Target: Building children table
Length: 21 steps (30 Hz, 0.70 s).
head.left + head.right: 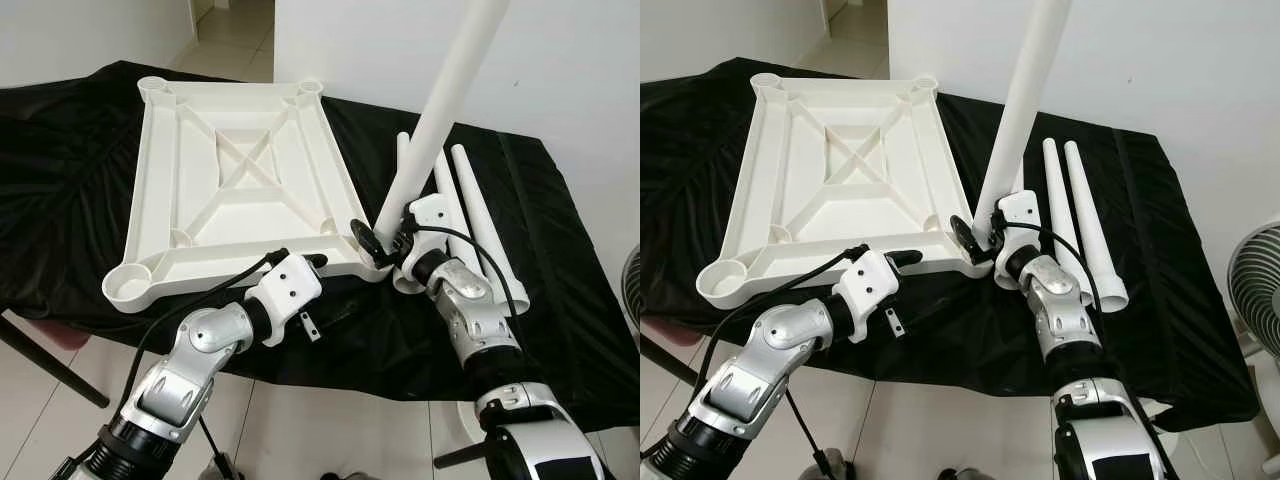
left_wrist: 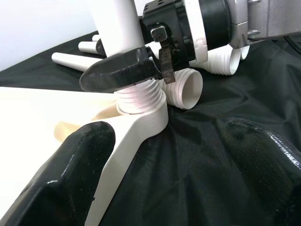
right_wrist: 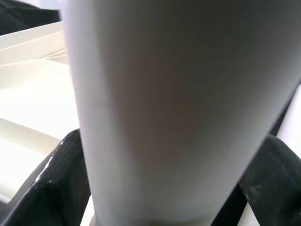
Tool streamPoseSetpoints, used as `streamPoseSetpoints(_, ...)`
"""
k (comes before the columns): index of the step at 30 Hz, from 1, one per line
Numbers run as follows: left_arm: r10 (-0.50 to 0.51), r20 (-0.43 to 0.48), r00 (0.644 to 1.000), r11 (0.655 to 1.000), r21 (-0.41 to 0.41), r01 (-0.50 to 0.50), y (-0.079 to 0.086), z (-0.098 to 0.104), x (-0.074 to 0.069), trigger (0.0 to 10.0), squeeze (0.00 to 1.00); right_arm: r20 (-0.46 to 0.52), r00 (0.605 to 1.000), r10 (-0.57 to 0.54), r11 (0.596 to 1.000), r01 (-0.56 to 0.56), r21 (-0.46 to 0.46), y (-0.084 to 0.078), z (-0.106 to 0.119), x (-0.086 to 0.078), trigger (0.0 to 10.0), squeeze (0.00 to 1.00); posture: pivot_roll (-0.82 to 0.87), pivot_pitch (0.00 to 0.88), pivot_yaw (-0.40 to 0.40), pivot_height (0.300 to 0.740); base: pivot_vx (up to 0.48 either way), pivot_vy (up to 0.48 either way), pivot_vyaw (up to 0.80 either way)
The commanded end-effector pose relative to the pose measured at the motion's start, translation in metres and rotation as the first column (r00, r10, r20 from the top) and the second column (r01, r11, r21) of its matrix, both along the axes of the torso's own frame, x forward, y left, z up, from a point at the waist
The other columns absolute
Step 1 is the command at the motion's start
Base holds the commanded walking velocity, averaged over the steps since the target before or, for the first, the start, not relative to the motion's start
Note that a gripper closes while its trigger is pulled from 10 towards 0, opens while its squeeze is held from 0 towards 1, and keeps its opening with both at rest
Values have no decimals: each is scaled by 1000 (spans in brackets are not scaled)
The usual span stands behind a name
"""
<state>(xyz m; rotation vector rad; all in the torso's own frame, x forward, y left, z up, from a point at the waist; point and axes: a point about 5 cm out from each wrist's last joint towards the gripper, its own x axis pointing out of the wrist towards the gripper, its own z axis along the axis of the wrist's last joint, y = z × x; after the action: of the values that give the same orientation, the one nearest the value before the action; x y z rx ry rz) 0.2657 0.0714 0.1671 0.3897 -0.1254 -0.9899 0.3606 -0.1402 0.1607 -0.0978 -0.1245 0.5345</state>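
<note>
Gripping upright leg [image 1: 440, 110] at tabletop [image 1: 235, 180] corner, right gripper [image 1: 378, 238]

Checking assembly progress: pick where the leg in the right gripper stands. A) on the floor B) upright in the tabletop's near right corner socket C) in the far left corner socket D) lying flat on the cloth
B: the right gripper clamps the leg, whose threaded end sits in the near right corner socket of the upturned tabletop.

Right gripper [image 1: 378, 243] clamps leg [image 1: 440, 115] upright in tabletop [image 1: 235, 180] corner socket.
</note>
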Motion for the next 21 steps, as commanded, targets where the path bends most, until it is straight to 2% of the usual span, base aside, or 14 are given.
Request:
streamPoseSetpoints(1, -24, -10, 1000, 1000, 11, 24, -2, -1, -1, 10000, 0, -7, 1000, 25, 1000, -25, -19, 1, -1, 2, 10000, 0, 213, 69, -70, 740, 0, 0, 0)
streamPoseSetpoints(3, -22, -9, 1000, 1000, 12, 22, -1, -1, 0, 10000, 0, -13, 999, 30, 999, -30, -17, 1, -1, 3, 9961, 0, 215, 71, -70, 740, 0, 0, 0)
streamPoseSetpoints(4, -19, -9, 1000, 1000, 14, 19, 0, 0, 0, 10000, 0, -17, 999, 38, 999, -39, -17, 1, -2, 4, 8863, 0, 217, 72, -70, 740, 0, 0, 0)
streamPoseSetpoints(5, -19, -9, 1000, 1000, 14, 19, 0, 0, 0, 10000, 0, -17, 999, 38, 999, -39, -17, 1, -2, 4, 8863, 0, 217, 72, -70, 740, 0, 0, 0)
streamPoseSetpoints(6, -17, -8, 1000, 1000, 14, 17, 0, 0, 0, 10000, 0, -19, 999, 46, 999, -46, -16, 1, -2, 4, 3333, 0, 219, 73, -71, 740, 0, 0, 0)
streamPoseSetpoints(7, -17, -8, 1000, 1000, 14, 17, 0, 0, 0, 10000, 0, -19, 999, 46, 999, -46, -16, 1, -2, 4, 3333, 0, 219, 73, -71, 740, 0, 0, 0)
streamPoseSetpoints(8, -13, -7, 1000, 1000, 16, 13, 1, 0, 1, 10000, 0, -28, 998, 59, 998, -59, -8, 1, -3, 4, 0, 0, 224, 76, -70, 740, 0, 0, 0)
streamPoseSetpoints(14, -7, -8, 1000, 1000, 16, 7, 3, 1, 0, 10000, 0, -46, 997, 60, 998, -60, 12, 0, -6, 4, 0, 0, 225, 77, -67, 740, 0, 0, 0)
streamPoseSetpoints(21, -7, -10, 1000, 1000, 17, 8, 3, 0, 1, 10000, 0, -58, 998, 12, 998, -8, 60, 2, -9, 5, 0, 0, 219, 80, -67, 740, 0, 0, 0)
